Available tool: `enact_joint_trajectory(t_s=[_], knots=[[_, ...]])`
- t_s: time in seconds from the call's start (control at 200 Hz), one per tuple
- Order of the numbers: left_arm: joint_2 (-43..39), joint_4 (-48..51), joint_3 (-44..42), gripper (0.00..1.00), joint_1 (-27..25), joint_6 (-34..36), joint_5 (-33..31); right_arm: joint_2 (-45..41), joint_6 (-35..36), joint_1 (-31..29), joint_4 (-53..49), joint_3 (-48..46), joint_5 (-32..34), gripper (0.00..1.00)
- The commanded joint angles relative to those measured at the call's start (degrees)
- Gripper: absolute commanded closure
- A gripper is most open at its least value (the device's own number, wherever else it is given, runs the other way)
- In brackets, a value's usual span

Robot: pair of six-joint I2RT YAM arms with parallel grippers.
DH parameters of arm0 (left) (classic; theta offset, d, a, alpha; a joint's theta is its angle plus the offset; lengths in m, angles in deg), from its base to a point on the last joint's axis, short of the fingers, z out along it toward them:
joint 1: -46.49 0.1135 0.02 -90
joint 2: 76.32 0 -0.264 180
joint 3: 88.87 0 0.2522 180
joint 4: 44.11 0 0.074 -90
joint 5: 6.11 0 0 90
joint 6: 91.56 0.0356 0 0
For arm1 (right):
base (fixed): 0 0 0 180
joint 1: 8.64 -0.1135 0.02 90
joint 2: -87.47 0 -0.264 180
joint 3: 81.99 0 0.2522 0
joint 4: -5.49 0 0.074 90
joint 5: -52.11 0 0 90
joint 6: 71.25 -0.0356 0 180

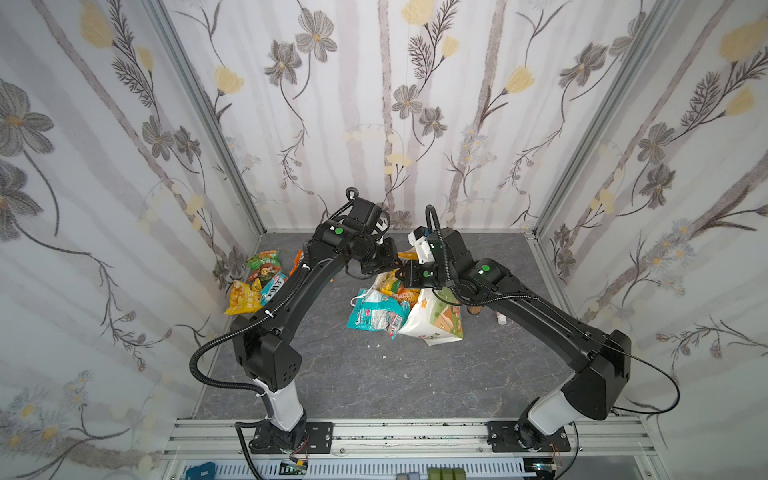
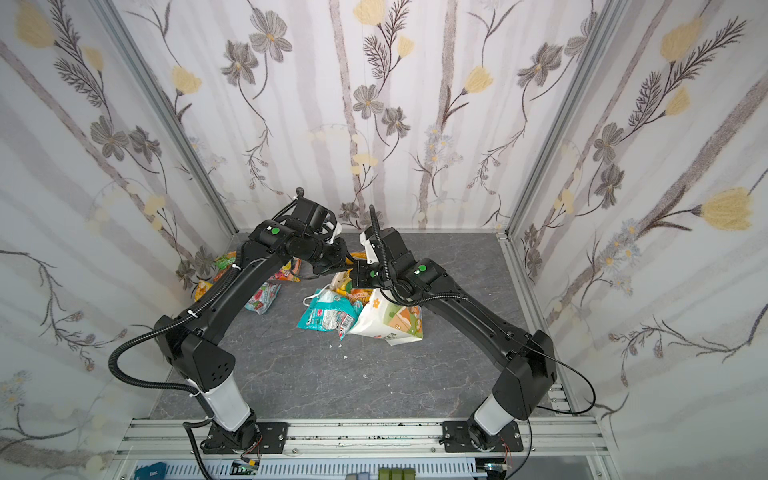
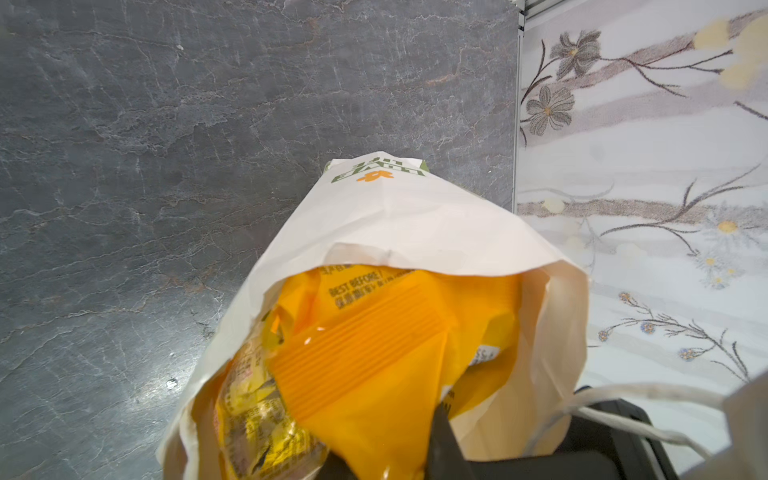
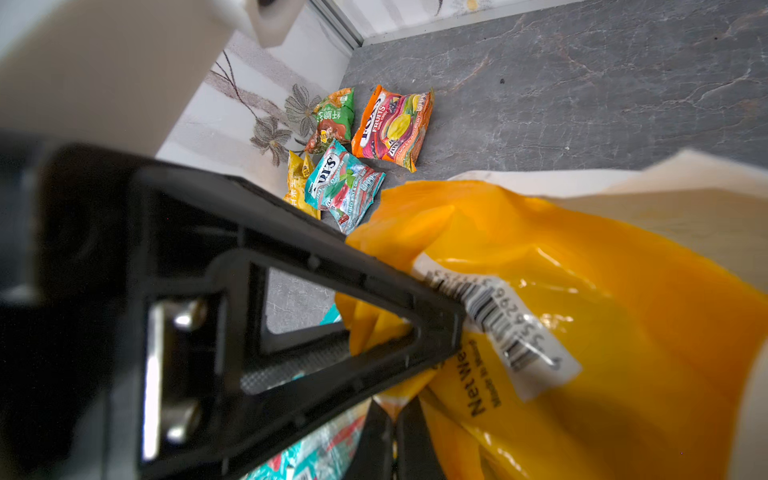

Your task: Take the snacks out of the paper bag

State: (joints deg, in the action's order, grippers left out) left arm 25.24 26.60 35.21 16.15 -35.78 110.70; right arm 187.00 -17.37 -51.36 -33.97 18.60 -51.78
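Both claw tips are hard to make out in both top views, since the wrists crowd over the bag mouth. The left claw (image 1: 395,263) is pressed together, pinching the orange pkt (image 3: 374,349) by its crinkled end. The right wrist view shows 1 triangular finger (image 4: 436,320) on it; the other is hidden. The right claw (image 4: 390,440) is cut off at the frame edge and pressed shut; it nips the orange pkt's edge.

The paper bag (image 1: 434,320) stands mid-table (image 1: 374,386), mouth end up at the claws. It is white w/ green lettering and an orange flower. The wrist views look inside: the orange pkt plus a clear-yellow pkt (image 3: 257,415).

The top views show a loose teal pkt (image 1: 374,313) outside, touching the bag's left side. 4 more pkts sit by the left wall, well apart from the bag: green pkt (image 4: 332,118), orange-pink FOX'S pkt (image 4: 392,124), corner teal pkt (image 4: 345,185), yellow pkt (image 4: 299,178). From above, the left arm covers part of them.
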Motion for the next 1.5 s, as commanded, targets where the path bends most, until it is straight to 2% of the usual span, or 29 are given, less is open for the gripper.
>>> enact_joint_trajectory(t_s=[0.0,0.07,0.13,0.235,0.385,0.595,0.884,0.959,0.989,1.044,1.114,1.314,1.494], knots=[[0.0,2.4,1.8,1.00,-0.2,1.1,1.5,-0.6,-0.9,-0.1,9.6,-0.4,-2.5,0.91],[0.4,4.1,3.1,1.00,-0.1,1.8,0.4,-0.8,-1.1,-0.1,9.6,-0.8,-2.1,0.87],[0.7,6.2,4.6,1.00,-0.1,2.6,-0.9,-1.1,-1.1,-0.2,9.2,-1.0,-1.6,0.79],[1.3,8.7,6.8,1.00,-0.1,3.4,-3.8,-1.9,-1.1,-0.1,7.9,-1.9,0.4,0.74],[2.4,10.7,10.8,1.00,-0.1,3.9,-6.1,-3.2,-1.5,0.1,6.5,-3.3,2.6,0.58],[3.2,12.6,15.6,1.00,0.1,4.2,-8.5,-5.8,-1.3,0.2,5.2,-3.2,4.0,0.55],[2.8,15.8,22.1,1.00,0.6,5.4,-13.3,-6.0,1.0,0.5,-4.6,-3.4,17.9,0.53],[2.6,16.9,23.4,1.00,0.8,5.6,-15.4,-4.5,2.8,0.5,-9.1,-1.7,21.2,0.42],[2.5,17.3,23.7,1.00,0.9,5.9,-16.4,-3.7,3.7,0.5,-10.8,-0.8,22.1,0.33],[1.9,17.8,23.6,1.00,1.2,6.1,-18.1,-2.3,6.1,0.5,-13.1,0.4,21.9,0.15],[1.0,17.9,22.6,1.00,1.7,6.1,-20.0,-0.1,8.4,0.5,-15.0,1.7,19.4,0.09],[-3.4,17.6,18.7,1.00,5.3,6.0,-26.6,3.8,7.4,-0.6,-15.2,4.0,18.3,0.02],[-9.8,13.7,10.5,1.00,13.3,4.6,-26.7,7.9,7.1,-1.8,-14.5,6.1,20.9,0.01]])
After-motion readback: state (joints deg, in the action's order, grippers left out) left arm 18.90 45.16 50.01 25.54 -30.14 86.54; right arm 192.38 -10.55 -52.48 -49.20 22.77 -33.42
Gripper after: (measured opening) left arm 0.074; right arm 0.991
